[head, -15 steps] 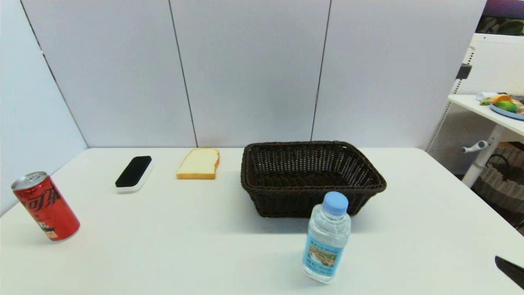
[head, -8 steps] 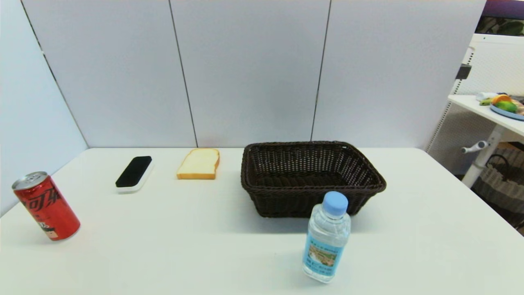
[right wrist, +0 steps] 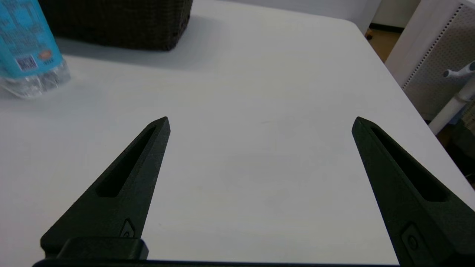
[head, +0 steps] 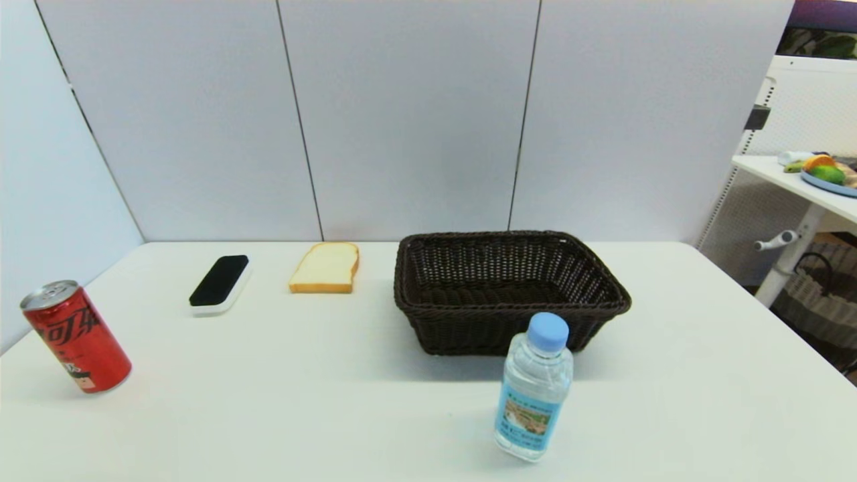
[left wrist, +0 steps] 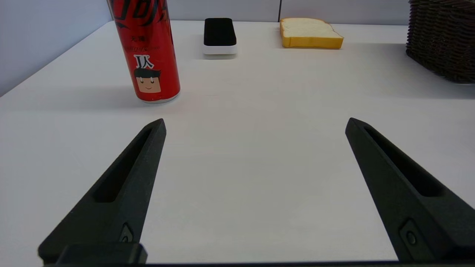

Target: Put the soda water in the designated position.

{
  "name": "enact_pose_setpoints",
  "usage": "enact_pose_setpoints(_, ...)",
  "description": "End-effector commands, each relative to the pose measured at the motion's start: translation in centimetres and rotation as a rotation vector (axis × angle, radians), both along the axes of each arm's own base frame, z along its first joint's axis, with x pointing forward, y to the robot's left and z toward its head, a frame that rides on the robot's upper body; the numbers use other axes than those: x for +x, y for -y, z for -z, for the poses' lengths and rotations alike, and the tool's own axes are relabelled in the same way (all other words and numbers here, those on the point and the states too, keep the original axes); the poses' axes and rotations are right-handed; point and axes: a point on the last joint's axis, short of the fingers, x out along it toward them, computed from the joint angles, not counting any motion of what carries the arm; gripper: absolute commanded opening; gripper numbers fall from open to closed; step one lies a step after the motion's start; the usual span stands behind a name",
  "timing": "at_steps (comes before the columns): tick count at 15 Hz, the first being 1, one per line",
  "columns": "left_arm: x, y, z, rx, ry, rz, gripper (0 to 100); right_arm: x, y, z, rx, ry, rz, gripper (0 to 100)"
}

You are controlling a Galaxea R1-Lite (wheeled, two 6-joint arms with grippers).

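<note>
- Your soda water (head: 534,388) stands upright on the white table (head: 335,402), just in front of the wicker basket's (head: 509,288) near right corner; blue cap on, blue label facing you. Nothing touches it.
- Right gripper (right wrist: 259,122): out of the head view. In its wrist view you see both fingers spread wide over bare tabletop, holding nothing; the bottle's base (right wrist: 33,78) sits off to one side of the gripper, with the basket wall (right wrist: 115,22) beyond the bottle.
- Left gripper (left wrist: 254,122): likewise seen only in its wrist view, fingers wide apart and empty, low over the table.
- Left of the basket, near the back edge, you have a bread slice (head: 325,268), then a black-topped white eraser (head: 219,282) further left.
- Red soda can (head: 75,336) stands far left of the basket, by the table's edge.
- Room: grey partition panels (head: 402,114) close behind the basket; a second white table (head: 797,181) carrying a plate of fruit (head: 827,173) stands off to the basket's right.
</note>
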Motion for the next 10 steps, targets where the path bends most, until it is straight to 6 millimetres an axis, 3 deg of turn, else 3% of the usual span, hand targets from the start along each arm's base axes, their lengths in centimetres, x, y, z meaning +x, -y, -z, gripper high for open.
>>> enact_pose_setpoints(1,0.01,0.0,0.01,0.0,-0.001,0.0,100,-0.35,0.03,0.11,0.041,0.046,0.014,100)
enact_pose_setpoints(10,0.01,0.0,0.01,0.0,-0.001,0.0,100,-0.34,0.09,0.12,0.089,0.046,0.041,100)
